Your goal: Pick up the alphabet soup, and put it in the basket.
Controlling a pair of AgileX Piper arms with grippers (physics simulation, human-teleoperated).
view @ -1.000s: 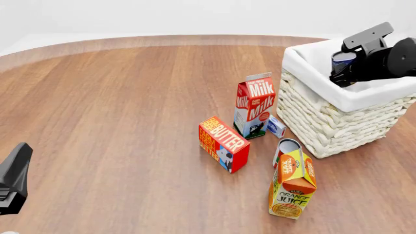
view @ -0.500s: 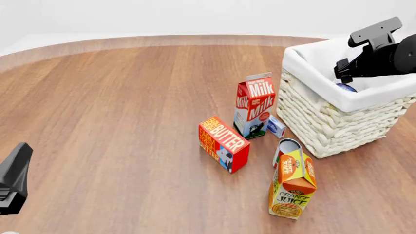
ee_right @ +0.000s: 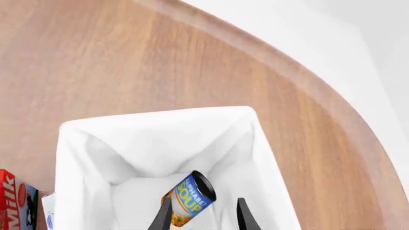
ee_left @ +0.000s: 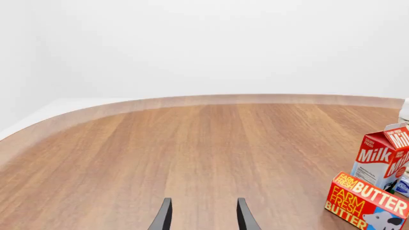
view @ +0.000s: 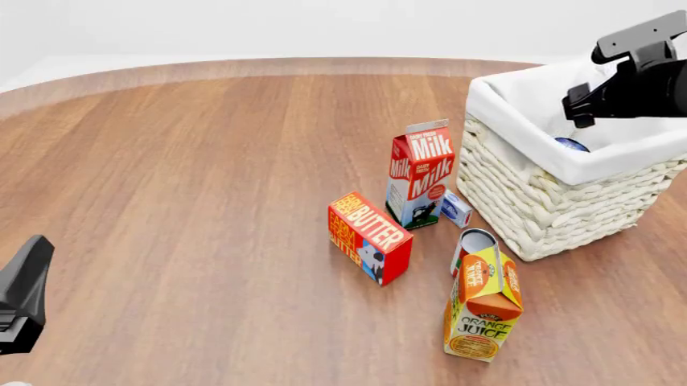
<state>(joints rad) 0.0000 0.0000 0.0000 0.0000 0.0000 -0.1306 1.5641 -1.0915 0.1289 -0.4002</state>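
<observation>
The alphabet soup (ee_right: 189,197), a short can with a blue and orange-yellow label, lies on its side on the white lining inside the basket (ee_right: 83,143). From the front only a bit of the alphabet soup (view: 571,144) shows over the rim of the basket (view: 536,201). My right gripper (view: 581,108) hangs above the basket's inside, open, its fingertips (ee_right: 164,215) apart and well above the can. My left gripper (ee_left: 203,218) is open and empty over bare wood at the near left (view: 24,293).
Left of the basket stand a milk carton (view: 421,173), a butter box (view: 368,237) and a small blue-white box (view: 456,209). Nearer me an orange juice carton (view: 485,305) stands in front of a red-white-green can (view: 474,241).
My right gripper opened and let go of the soup can, which dropped into the basket. The gripper then rose and drifted right. The left arm stayed put.
</observation>
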